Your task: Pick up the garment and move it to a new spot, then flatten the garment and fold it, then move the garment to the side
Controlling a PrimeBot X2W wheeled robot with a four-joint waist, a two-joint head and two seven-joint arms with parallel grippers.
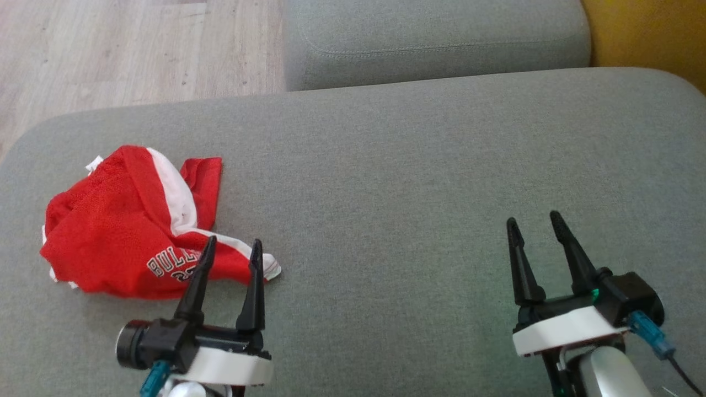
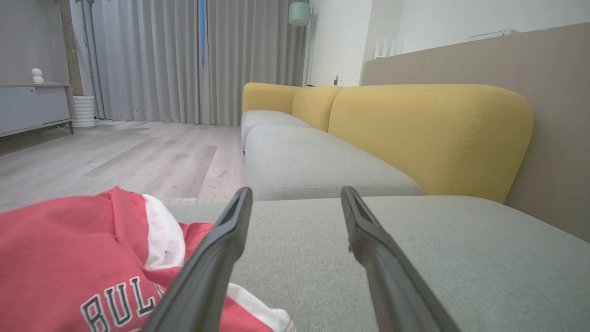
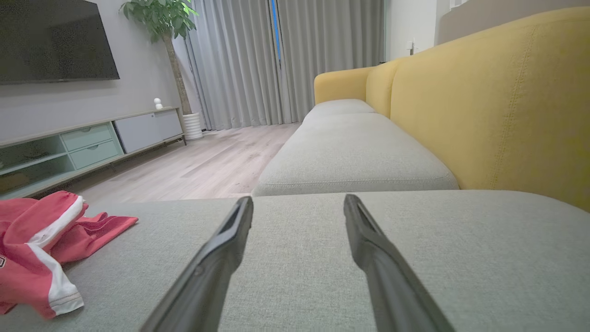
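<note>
head view: crumpled red and white garment at left of frame on a grey sofa cushion. left gripper, wide open and empty, over its lower edge; right gripper, open and empty, lower right. pinching only that thin edge could let the cloth slip out.

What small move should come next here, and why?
Probably lower the left gripper onto the near edge of the garment and close. Its jaws stand open at that edge, nothing is held, and the garment lies crumpled on the cushion. The right gripper is open over bare cushion, well apart from it.
</note>
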